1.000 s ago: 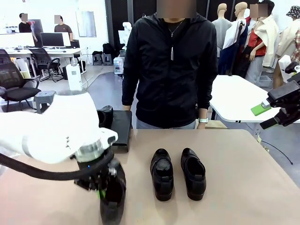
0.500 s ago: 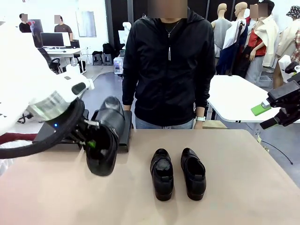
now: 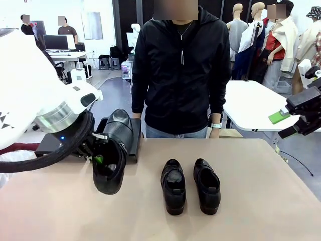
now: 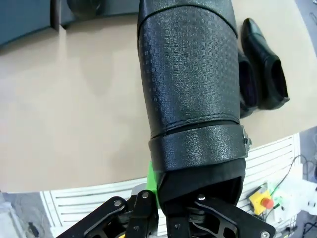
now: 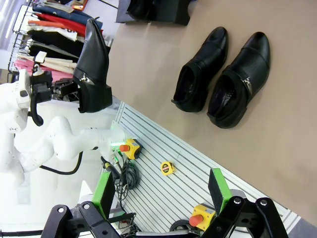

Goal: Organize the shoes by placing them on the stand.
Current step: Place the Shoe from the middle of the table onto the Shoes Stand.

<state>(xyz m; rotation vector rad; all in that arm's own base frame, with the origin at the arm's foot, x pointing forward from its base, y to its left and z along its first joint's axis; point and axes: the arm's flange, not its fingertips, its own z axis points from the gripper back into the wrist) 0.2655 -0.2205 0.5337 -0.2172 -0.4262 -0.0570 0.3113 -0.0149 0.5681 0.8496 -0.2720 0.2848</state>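
Shoe (image 3: 111, 165) clamped in my left gripper (image 3: 99, 159), not yet on the stand (image 3: 133, 143). Two more shoes (image 3: 173, 187) wait; my right gripper (image 5: 161, 179) gapes, holding nothing.

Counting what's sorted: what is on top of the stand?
One shoe shows its rounded end on the stand in the left wrist view. From the front, the held shoe in the left gripper covers much of the stand's top, so more could be hidden.
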